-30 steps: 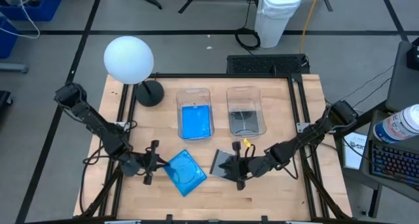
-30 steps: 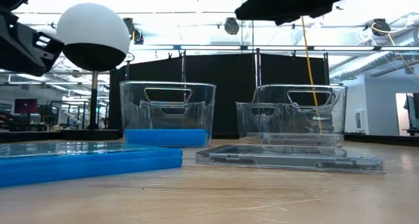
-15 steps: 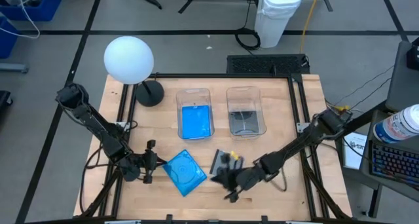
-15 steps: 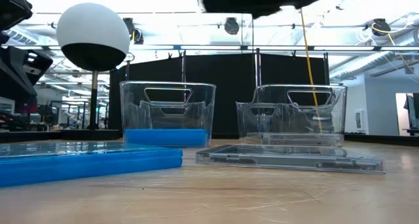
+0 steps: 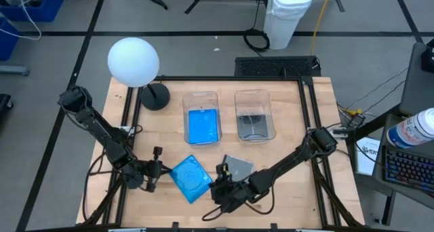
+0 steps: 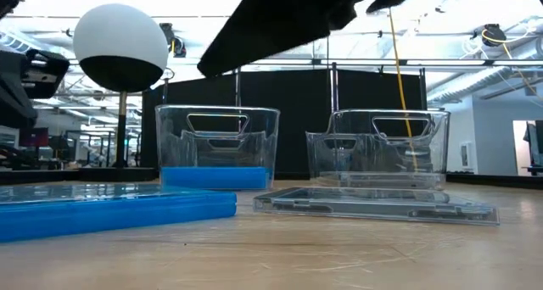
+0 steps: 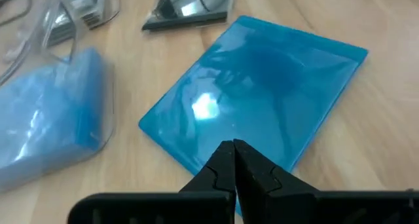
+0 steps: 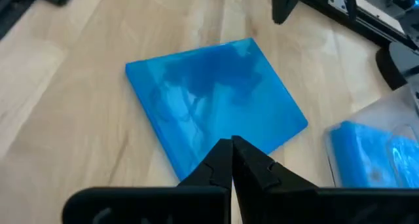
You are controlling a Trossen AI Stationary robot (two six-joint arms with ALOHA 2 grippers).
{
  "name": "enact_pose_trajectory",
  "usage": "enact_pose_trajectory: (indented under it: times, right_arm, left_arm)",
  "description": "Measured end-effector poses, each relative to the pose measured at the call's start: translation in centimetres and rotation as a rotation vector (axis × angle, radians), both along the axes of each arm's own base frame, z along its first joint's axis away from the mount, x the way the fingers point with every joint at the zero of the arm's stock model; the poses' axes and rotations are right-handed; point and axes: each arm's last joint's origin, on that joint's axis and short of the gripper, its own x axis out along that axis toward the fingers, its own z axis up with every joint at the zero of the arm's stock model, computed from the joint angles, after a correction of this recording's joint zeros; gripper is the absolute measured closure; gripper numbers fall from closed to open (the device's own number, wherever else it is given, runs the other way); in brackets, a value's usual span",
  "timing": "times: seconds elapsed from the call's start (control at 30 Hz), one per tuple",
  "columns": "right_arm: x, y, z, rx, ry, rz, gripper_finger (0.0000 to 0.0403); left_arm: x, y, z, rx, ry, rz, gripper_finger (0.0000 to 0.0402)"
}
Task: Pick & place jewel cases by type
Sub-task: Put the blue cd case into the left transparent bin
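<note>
Nearest the front edge of the desk, a little left of its middle, a blue jewel case lies flat and turned askew on the wood, with both arms closing in on it from either side. The right gripper sits just beside the case's right corner, low over the front of the desk, its arm stretching back to the right edge. In the right wrist view its jaws are pressed together tip to tip and hold nothing, with the blue case lying just past them. The left gripper is just off the case's left side, near the front left corner; in the left wrist view its jaws are likewise closed and empty, the blue case directly ahead.

Just behind and to the right of the blue case lies a grey see-through jewel case, flat on the desk and partly covered by the right arm.

Farther back, around the middle of the desk, stand two clear tubs side by side. The left tub holds blue cases; the right tub holds grey see-through cases.

At the far left corner stands a white globe lamp on a dark round base.
</note>
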Motion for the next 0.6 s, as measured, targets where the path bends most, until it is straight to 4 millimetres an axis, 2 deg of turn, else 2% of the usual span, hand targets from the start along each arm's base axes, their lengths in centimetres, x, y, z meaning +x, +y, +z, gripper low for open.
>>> enact_pose_trajectory:
  times: [0.1,0.17,0.23,0.3,0.4,0.5,0.6]
  right_arm:
    - [-0.1,0.6,-0.7,-0.052,0.000,0.058,0.0403]
    - [-0.2,1.3,-1.2,-0.025,-0.072,0.132,0.0403]
    - [-1.1,1.1,-1.7,0.015,-0.111,0.204,0.0403]
    - [-2.4,-0.1,-2.1,0.043,-0.134,0.206,0.0403]
    - [-4.9,-3.0,-1.4,0.050,-0.219,0.088,0.0403]
    - [-7.8,-5.0,0.1,0.064,-0.313,0.012,0.0403]
    - [-9.9,-5.4,0.6,0.093,-0.330,-0.008,0.0403]
  left_arm:
    - [0.2,-0.3,0.3,0.004,-0.028,-0.035,0.0393]
    - [0.3,-0.6,0.7,0.009,-0.062,-0.087,0.0394]
    - [0.2,-1.3,1.2,0.028,-0.114,-0.158,0.0398]
    - [0.0,-1.7,1.8,0.044,-0.166,-0.214,0.0397]
    - [-0.4,-1.7,3.0,0.023,-0.222,-0.242,0.0398]
    - [-0.9,-1.0,4.0,-0.049,-0.243,-0.175,0.0397]
    - [-1.4,0.1,4.3,-0.128,-0.219,-0.044,0.0397]
